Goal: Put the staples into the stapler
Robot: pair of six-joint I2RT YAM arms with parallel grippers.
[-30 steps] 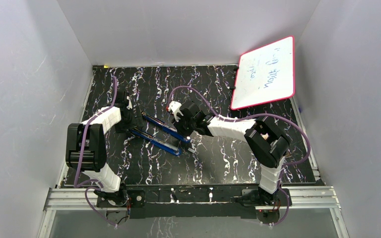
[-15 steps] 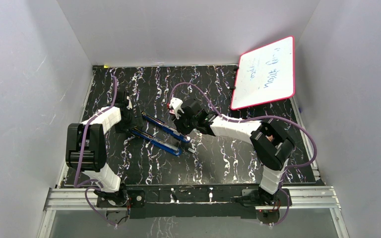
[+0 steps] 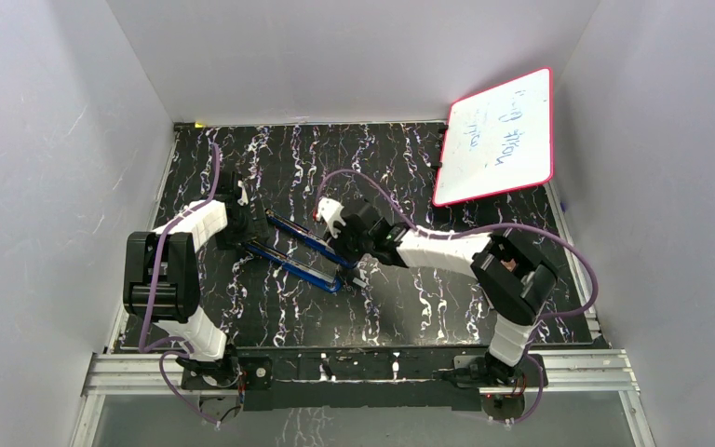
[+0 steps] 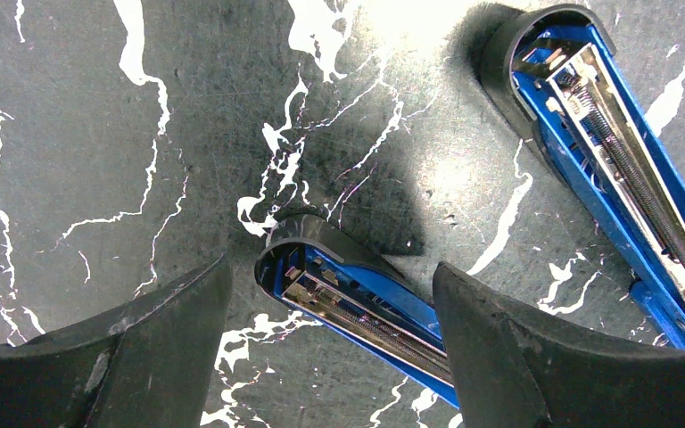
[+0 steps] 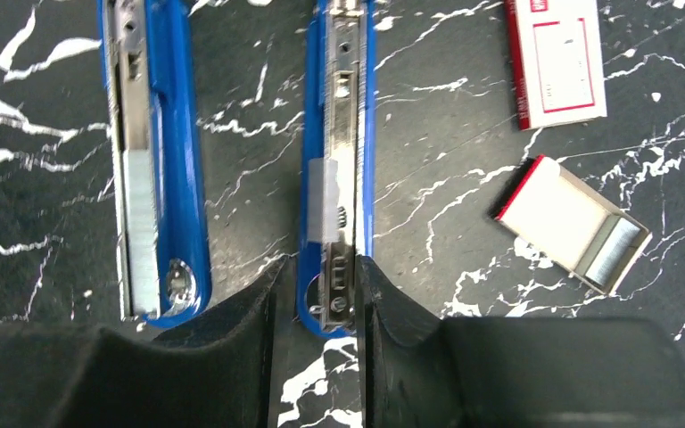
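While left claw [image 4: 330, 272] gapes wide astride stapler [image 4: 361, 303] rear | right claw [image 5: 319, 266] — part-open — straddles stapler [image 5: 343, 107] tip | neither gripping

Red-and-white box [image 5: 555, 61] — open tray [image 5: 553, 209] just beside — on black marbled table [image 5: 464, 116]

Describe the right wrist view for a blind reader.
The right gripper straddles the near end of a blue stapler bar on a black marbled table, a second blue bar beside it. To the right lie a red-and-white box and an open tray holding staples.
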